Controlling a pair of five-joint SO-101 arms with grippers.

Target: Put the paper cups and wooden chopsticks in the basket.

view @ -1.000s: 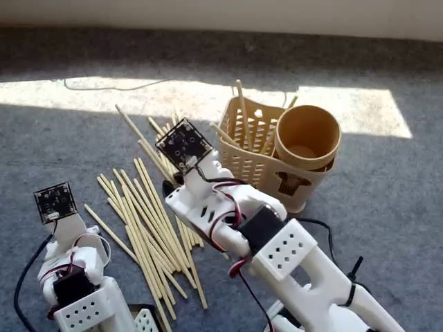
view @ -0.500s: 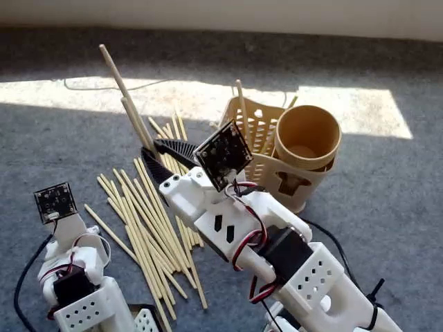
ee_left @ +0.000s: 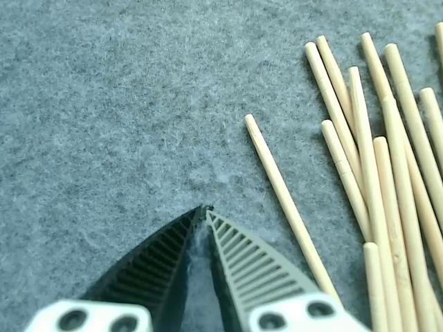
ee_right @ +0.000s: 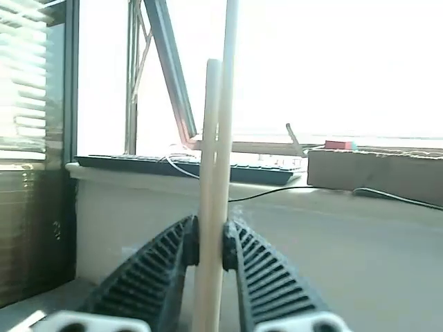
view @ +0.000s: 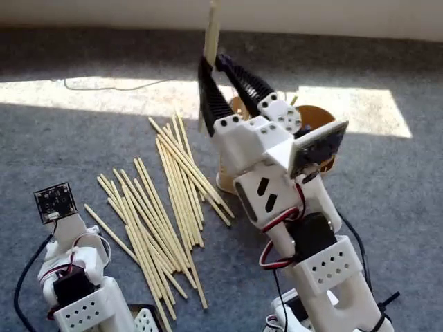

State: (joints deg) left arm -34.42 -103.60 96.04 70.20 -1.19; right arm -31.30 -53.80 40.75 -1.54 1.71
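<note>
High view: the right gripper (view: 212, 62) is seen raised above the basket (view: 224, 169), clenched on the held chopsticks (view: 212, 28), which stand near upright. A paper cup (view: 324, 117) is seated in the basket, behind the arm. The loose chopsticks (view: 163, 207) are fanned over fuzzy grey carpet (view: 387, 194).

Left wrist view: the left gripper (ee_left: 205, 211) is pressed together with nothing in it, over the carpet. One loose stick (ee_left: 284, 200) lies just beside it.

Right wrist view: two round, smooth sticks are pinched between ribbed jaws. They are judged light, stiff and apt to pivot or slip, so a mid-length hold is advised.
</note>
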